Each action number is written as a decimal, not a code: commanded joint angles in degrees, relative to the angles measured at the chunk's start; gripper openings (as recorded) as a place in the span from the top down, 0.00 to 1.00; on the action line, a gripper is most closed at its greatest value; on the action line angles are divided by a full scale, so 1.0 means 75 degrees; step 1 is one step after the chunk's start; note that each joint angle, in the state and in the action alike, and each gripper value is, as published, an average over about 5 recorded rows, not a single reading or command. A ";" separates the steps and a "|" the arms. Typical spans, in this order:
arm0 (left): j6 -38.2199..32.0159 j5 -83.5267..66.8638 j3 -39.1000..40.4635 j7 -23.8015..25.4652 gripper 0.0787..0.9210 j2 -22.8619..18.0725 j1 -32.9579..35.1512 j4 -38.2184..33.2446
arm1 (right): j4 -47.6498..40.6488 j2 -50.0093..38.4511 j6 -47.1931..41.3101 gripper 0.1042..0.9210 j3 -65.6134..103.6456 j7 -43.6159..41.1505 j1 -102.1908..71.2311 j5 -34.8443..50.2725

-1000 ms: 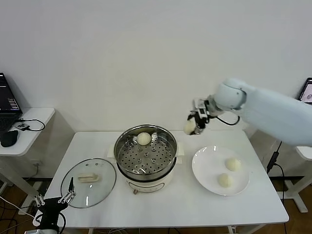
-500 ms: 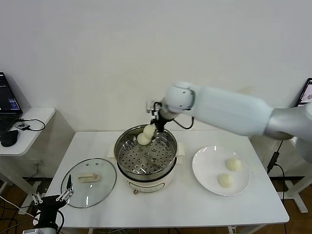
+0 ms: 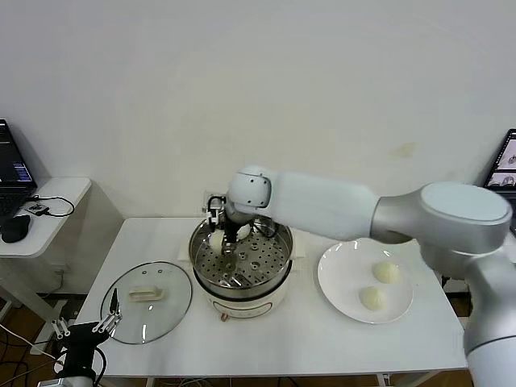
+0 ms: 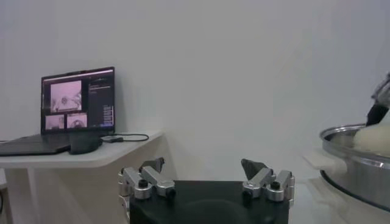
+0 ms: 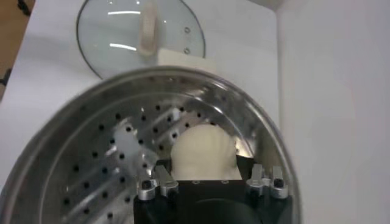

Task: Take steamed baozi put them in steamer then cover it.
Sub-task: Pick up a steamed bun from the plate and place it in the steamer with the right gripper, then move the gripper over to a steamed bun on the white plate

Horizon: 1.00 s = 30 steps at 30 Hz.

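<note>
The steamer [image 3: 260,281] stands mid-table, its perforated tray showing. My right gripper [image 3: 219,235] reaches down into its left side, shut on a steamed baozi [image 3: 218,240]. In the right wrist view that cream bun [image 5: 203,149] sits between the fingers of the right gripper [image 5: 207,171], just above the tray [image 5: 103,164]. A second baozi [image 3: 243,232] lies at the back of the tray. Two more [image 3: 386,272] [image 3: 372,298] rest on the white plate [image 3: 339,286]. The glass cover [image 3: 147,300] lies flat left of the steamer. My left gripper [image 3: 85,332] is parked, open, off the table's front left corner.
A side table [image 3: 48,197] with a laptop [image 4: 76,100] and mouse stands to the left. The left wrist view shows the open left gripper [image 4: 202,170] and the steamer's rim [image 4: 350,152] far off.
My right arm swung left from beside the plate, carrying the baozi across the steamer, and lowered it into the tray's left side. The left arm stayed put.
</note>
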 commanded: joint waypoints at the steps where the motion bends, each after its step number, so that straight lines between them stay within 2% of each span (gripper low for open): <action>1: -0.0016 0.0017 -0.0001 -0.0005 0.12 -0.0003 0.0003 -0.0024 | -0.0561 0.0674 -0.0131 0.32 -0.0071 0.0176 -0.0367 0.0006; 4: -0.0026 0.0016 -0.0003 -0.0010 0.12 -0.0005 0.0007 -0.0033 | -0.0657 0.0717 -0.0121 0.29 -0.0056 0.0241 -0.0403 -0.0035; 9: -0.0032 0.0023 0.0015 -0.0015 0.12 -0.0027 0.0024 -0.0061 | -0.0590 0.0620 -0.0131 0.15 0.0022 0.0205 -0.0356 -0.0051; 14: -0.0015 0.0022 0.0026 -0.0018 0.12 -0.0043 0.0042 -0.0137 | 0.0287 -0.0148 -0.0121 0.12 -0.0174 -0.0366 0.0424 -0.0395; 20: 0.0014 0.0031 0.0094 -0.0016 0.12 -0.0055 0.0062 -0.0213 | 0.1628 -0.1779 0.0431 0.12 -0.0380 -0.1772 0.1975 -0.0822; 24: 0.0026 0.0042 0.0112 -0.0015 0.12 -0.0053 0.0093 -0.0279 | 0.2576 -0.3292 0.1050 0.12 -0.0536 -0.2562 0.2675 -0.1106; 30: 0.0021 0.0082 0.0110 -0.0012 0.12 0.0001 0.0196 -0.0286 | 0.3657 -0.5560 0.2332 0.12 -0.0958 -0.3579 0.2785 -0.2217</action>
